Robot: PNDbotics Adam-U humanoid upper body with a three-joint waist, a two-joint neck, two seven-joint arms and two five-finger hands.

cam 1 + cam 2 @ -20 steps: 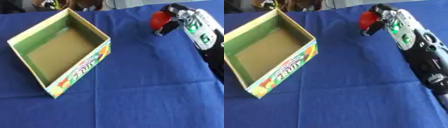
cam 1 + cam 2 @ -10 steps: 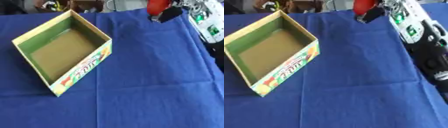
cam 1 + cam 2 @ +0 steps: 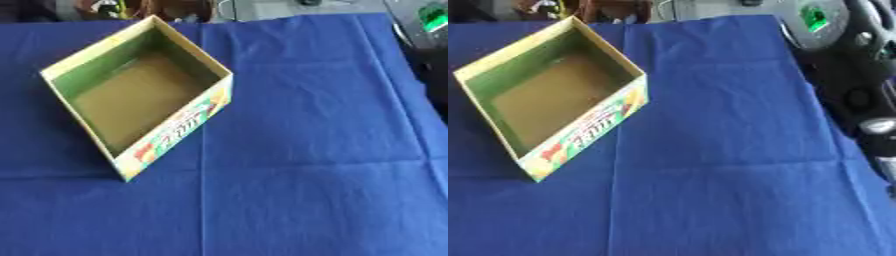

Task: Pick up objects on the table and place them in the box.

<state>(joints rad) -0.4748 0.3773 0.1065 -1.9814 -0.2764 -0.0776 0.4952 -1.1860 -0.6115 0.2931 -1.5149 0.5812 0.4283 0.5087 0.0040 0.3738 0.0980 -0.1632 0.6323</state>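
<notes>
We log a table covered edge to edge by a deep blue cloth (image 3: pixel 297 150), creased along straight fold lines that cross near the middle. Beyond the far edge we see a grey floor and a few dark, brownish shapes we cannot make out. The open cardboard box (image 3: pixel 94 60), yellow-rimmed with green inner walls, a bare brown floor and colourful fruit print on its near outer side, sits on the left half of the cloth, turned so one corner points toward us; we see nothing inside it. The robot's black and silver right arm (image 3: pixel 855 75) comes down the right edge of the right eye view (a green light glows near its upper end), and only a sliver of it shows in the left eye view. The right hand itself lies outside both views, so we cannot tell how its fingers stand or whether it holds anything. The left hand shows nowhere. No loose object lies on the visible cloth, and nothing stands between the arm and the box.
</notes>
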